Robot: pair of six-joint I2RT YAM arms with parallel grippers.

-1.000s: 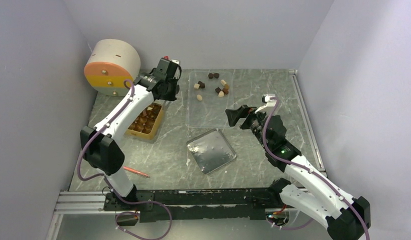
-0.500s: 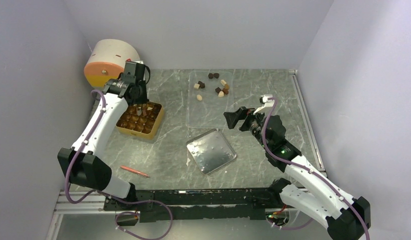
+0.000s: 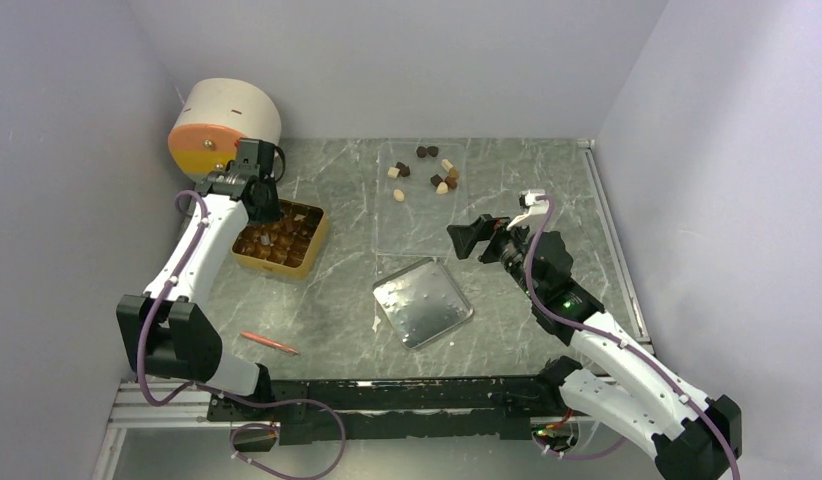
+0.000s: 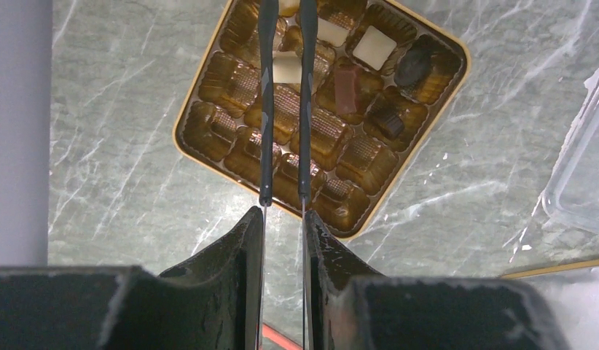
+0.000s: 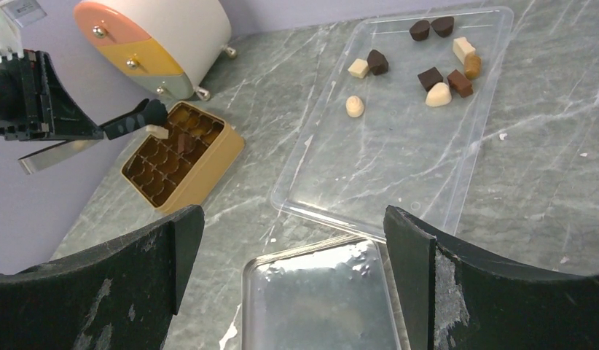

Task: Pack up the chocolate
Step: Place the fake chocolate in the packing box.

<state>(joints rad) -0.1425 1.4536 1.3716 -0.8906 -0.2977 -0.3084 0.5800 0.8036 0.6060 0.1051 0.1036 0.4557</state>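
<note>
Several loose chocolate pieces point(image 3: 427, 172), dark brown, mid brown and cream, lie at the far end of a clear plastic tray point(image 3: 417, 228); they also show in the right wrist view point(image 5: 429, 76). The golden-tan compartment box point(image 3: 287, 268) holds a few pieces point(image 4: 347, 76) along its far side. My left gripper point(image 3: 259, 198) is shut on thin black-tipped tweezers point(image 4: 264, 109) over the box point(image 4: 186, 146). A cream piece point(image 4: 286, 69) sits between the tweezer tips. My right gripper point(image 3: 465, 235) is open and empty, above the tray's near edge.
A shiny metal lid point(image 3: 423, 300) lies in front of the clear tray. A red-orange pen point(image 3: 270, 343) lies near the left arm's base. A round white drum with an orange and yellow face point(image 3: 222, 125) stands at the back left, close to the left arm. Walls close in on three sides.
My left arm has swung left from beside the clear tray to over the compartment box, then a little further left. The right arm has barely moved.
</note>
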